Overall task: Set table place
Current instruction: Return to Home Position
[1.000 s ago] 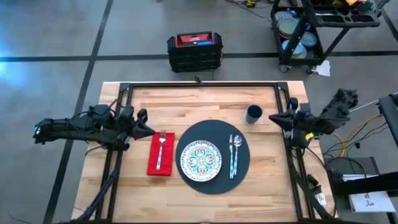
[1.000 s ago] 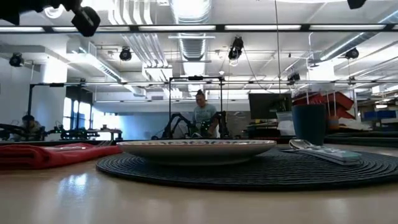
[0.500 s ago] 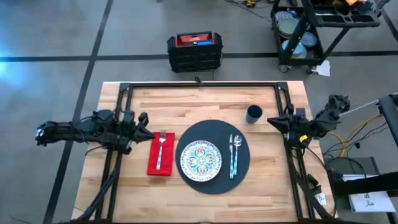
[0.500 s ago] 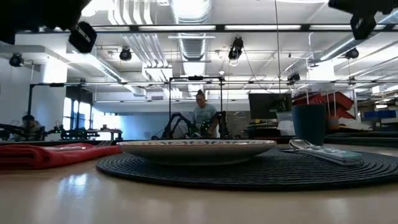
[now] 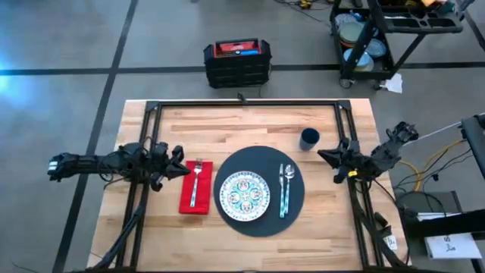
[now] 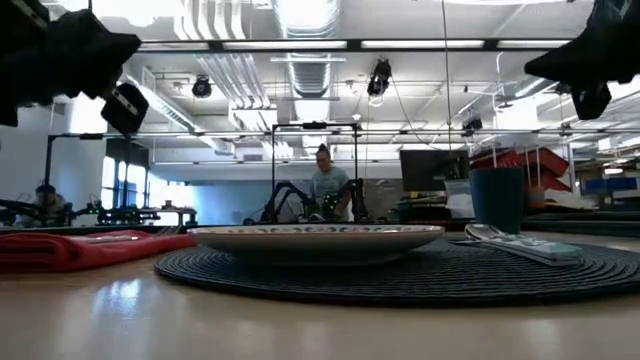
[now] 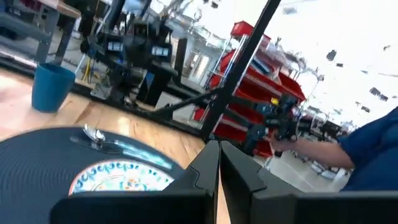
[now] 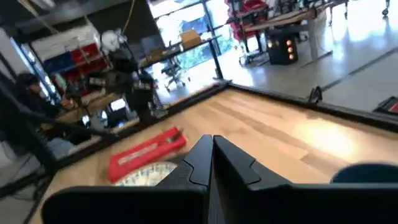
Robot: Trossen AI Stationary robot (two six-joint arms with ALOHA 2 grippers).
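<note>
On the wooden table lies a round dark mat with a small patterned white plate on its left half. A knife and spoon lie on its right half. A red napkin with a fork on it lies left of the mat. A dark blue cup stands beyond the mat's far right. My left gripper hovers shut over the napkin's far left corner. My right gripper hovers shut just right of the cup. Neither touches anything.
A black rail frame runs along the table's far edge and down both sides under the arms. On the floor beyond the table stand a black and red case and a cart. A person stands far behind in the room.
Both arms have come down and toward the table's near edge. My left gripper has gone from beside the napkin's far end to over its corner. My right gripper has drifted toward the near edge and a little left, closer to the mat. The place's things have not moved.
</note>
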